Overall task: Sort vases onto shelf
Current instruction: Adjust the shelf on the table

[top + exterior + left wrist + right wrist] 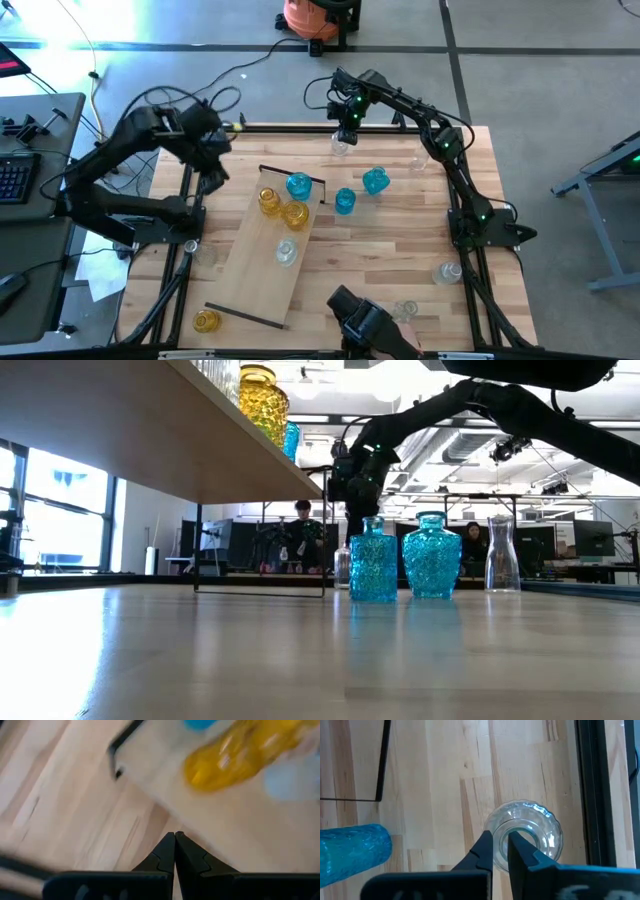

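Observation:
The pale shelf (255, 270) runs slantwise across the table's left half. It carries a blue vase (298, 185), two yellow vases (268, 201) (295, 214) and a clear one (286, 252). Two blue vases (344, 201) (375, 181) stand on the table right of it. At the far edge my right gripper (501, 842) is shut on a clear vase (340, 146). My left gripper (175, 836) is shut and empty, hanging above the table beside the shelf's far left corner (116, 755). My right gripper pinches the rim of the clear vase's mouth (500, 831) between its two fingers, one finger inside the mouth and one outside. The fingers come steeply from above. The vase stands upright with its base on the table.
More clear vases stand at the far right (420, 165), the right edge (450, 271) and the near edge (405, 310). A yellow vase (206, 320) sits by the shelf's near end. The low-view camera (365, 320) stands on the near edge. People sit in the room beyond the table.

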